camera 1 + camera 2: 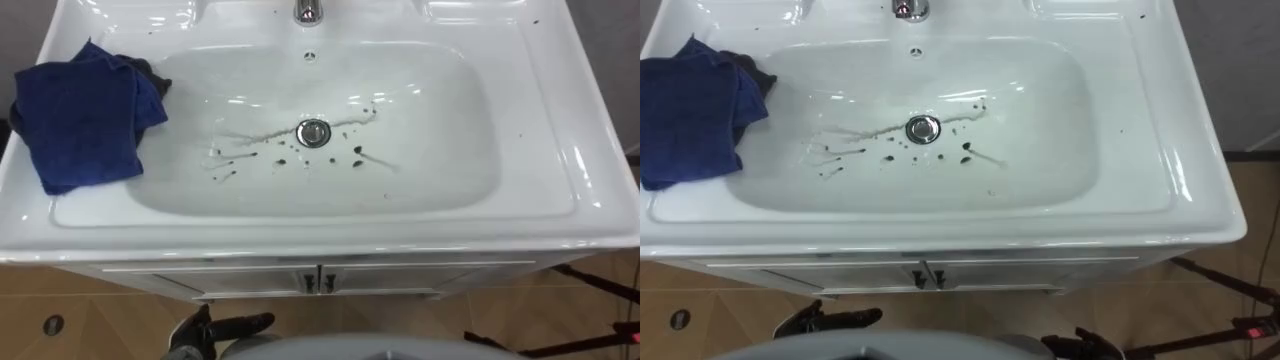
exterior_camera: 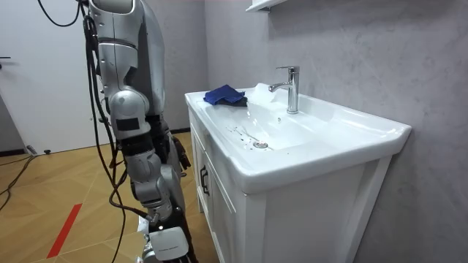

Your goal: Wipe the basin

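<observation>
White ceramic basin (image 1: 470, 190) on white vanity cabinet (image 1: 400, 275). Dark smears and spots (image 1: 250, 137) around round metal drain (image 1: 313, 132). Crumpled dark-blue cloth (image 1: 85, 115) lies on basin's left rim, edge overhanging bowl. Chrome tap (image 2: 290, 88) at back. Robot stands facing cabinet, right hand (image 2: 167, 237) hanging low, left hand (image 1: 220, 328) below rim. Cannot tell whether either hand is open or closed.

Glossy ceramic basin (image 1: 545, 150), chrome tap (image 1: 308, 12), soft-napped cloth (image 1: 85, 115).

The glossy white ceramic basin (image 1: 540, 150) is flecked with blackish streaks and spots (image 1: 357, 152) around its silvery metal drain (image 1: 313, 132). The rumpled cloth (image 1: 85, 115) is deep blue.
</observation>
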{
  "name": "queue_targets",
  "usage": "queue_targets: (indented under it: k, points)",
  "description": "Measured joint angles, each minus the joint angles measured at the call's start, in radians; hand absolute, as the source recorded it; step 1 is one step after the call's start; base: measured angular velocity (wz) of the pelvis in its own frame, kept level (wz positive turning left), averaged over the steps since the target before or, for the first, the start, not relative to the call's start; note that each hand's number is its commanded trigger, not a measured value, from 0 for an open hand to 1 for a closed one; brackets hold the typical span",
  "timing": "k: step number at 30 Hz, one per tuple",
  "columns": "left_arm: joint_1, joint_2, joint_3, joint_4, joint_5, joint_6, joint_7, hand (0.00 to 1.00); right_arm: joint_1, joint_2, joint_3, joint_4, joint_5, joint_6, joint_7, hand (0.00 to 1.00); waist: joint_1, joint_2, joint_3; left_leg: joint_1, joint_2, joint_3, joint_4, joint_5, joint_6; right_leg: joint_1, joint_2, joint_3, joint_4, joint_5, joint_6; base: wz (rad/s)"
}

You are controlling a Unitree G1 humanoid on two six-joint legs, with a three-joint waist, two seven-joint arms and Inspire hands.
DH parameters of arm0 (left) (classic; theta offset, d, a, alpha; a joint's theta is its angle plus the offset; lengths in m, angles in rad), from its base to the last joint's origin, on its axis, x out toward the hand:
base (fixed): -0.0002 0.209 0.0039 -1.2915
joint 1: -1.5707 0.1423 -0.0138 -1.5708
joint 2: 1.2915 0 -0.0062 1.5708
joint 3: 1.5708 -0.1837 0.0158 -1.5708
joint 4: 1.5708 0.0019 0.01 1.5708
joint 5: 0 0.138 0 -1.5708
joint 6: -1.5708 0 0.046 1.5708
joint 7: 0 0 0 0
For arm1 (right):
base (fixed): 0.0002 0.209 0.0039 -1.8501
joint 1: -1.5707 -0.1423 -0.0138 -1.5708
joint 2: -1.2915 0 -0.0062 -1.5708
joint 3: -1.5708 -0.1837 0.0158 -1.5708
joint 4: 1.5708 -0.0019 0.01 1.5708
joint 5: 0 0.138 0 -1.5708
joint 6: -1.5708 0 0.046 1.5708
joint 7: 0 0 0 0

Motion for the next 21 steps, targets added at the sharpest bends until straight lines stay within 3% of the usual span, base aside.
queue_targets:
  k: [21]
  points:
    - [-0.002,-0.003,0.009,0.002,0.009,0.0,0.012,0.0,0.002,0.001,-0.019,0.003,0.005,0.0,-0.001,0.0,0.001,0.001,-0.001,0.003,0.0,0.0,0.0,0.0,0.0,0.003,0.0,0.0,0.001,0.0,0.0,0.0]
